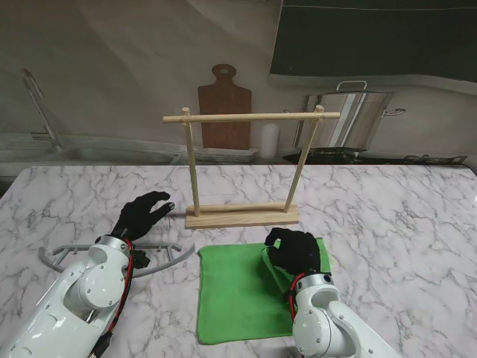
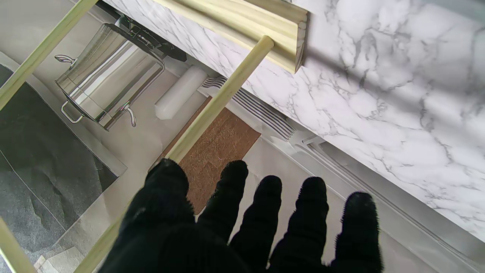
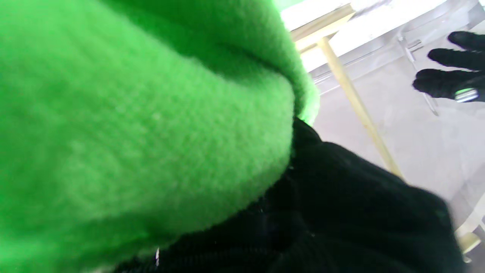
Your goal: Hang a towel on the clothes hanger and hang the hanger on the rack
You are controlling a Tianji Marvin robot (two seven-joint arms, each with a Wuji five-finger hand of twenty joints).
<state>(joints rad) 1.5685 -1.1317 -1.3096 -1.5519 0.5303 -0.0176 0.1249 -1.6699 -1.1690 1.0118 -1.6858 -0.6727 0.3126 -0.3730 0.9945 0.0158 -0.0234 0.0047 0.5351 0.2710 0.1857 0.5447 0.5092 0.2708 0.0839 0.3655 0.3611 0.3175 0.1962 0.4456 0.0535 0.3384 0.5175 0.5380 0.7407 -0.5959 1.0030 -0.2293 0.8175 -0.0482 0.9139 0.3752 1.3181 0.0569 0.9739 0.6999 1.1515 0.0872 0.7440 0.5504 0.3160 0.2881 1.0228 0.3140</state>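
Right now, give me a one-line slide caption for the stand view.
Right hand pinches the green towel's folded edge; open left hand hovers over the grey hanger near the wooden rack.

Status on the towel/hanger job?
Early. Done: nothing. The hanger lies on the table and the rack is bare. In hand: the right hand has pinched up an edge of the green towel; the left hand hovers open. Left: drape the towel, hang the hanger.

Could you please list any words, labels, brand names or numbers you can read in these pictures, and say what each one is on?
None: no view shows readable text.
The green towel, wooden rack, grey hanger, steel pot and cutting board show no print.
The gloved left hand and right hand show no markings.
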